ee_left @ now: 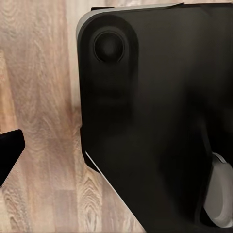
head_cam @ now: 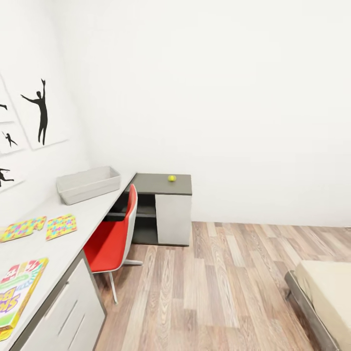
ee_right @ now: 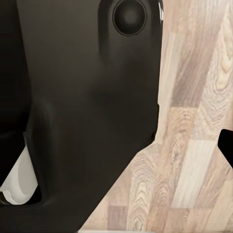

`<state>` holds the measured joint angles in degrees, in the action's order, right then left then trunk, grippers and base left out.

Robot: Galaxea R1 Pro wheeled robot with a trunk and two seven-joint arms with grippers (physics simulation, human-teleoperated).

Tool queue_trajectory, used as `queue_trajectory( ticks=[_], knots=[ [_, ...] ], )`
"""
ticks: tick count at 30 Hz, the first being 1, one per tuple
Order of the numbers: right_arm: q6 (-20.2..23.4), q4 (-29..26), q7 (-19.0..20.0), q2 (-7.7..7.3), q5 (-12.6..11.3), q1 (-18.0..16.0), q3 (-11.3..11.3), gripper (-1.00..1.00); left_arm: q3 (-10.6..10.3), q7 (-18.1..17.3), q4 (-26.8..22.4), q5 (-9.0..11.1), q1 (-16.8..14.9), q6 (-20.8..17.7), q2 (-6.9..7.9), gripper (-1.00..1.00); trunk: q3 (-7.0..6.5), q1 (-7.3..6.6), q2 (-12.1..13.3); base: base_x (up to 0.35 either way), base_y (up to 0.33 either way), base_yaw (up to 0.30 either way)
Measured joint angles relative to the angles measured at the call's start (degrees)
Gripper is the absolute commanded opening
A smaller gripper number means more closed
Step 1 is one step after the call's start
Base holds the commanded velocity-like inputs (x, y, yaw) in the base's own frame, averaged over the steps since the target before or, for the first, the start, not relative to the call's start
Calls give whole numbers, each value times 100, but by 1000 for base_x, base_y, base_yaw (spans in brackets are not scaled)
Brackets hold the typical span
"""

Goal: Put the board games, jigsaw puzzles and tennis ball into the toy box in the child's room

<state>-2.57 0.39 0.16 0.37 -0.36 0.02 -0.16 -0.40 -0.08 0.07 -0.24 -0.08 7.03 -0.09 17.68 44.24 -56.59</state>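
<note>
1. From the head view, the L-shaped bench (head_cam: 78, 229) ran along the left wall, its pale grey top meeting a dark grey section with a white door in the corner.
2. The toy box (head_cam: 88, 184) sat on the pale top near the corner, against the wall.
3. The tennis ball (head_cam: 171, 178) rested on the dark section, well apart from the toy box.
4. Two jigsaw puzzles (head_cam: 61, 226) lay flat side by side on the pale top, nearer the camera than the toy box.
5. A board game (head_cam: 17, 292) lay at the bench's near end.
6. A red chair (head_cam: 114, 234) stood beside the bench.
7. A corner of the bed (head_cam: 326, 292) showed at lower right.
8. Both wrist views showed dark robot body over the wood floor (ee_right: 194, 121); neither claw's state could be told.
</note>
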Motion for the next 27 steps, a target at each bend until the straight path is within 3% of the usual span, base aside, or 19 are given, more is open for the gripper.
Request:
queue_trajectory(
  ticks=[20, 27],
  knots=[
    [-15, 0, 0, -9, -11, 20, -7, 100, 0, 0, -9, -5, 2, 8, 1, 100, -341, -440, 803, 0, 0, -243],
    [-126, -39, -3, 2, 33, 24, 3, 100, 23, 0, -16, -7, 0, 11, 38, 100, -476, -594, 1084, 0, 0, -69]
  ],
)
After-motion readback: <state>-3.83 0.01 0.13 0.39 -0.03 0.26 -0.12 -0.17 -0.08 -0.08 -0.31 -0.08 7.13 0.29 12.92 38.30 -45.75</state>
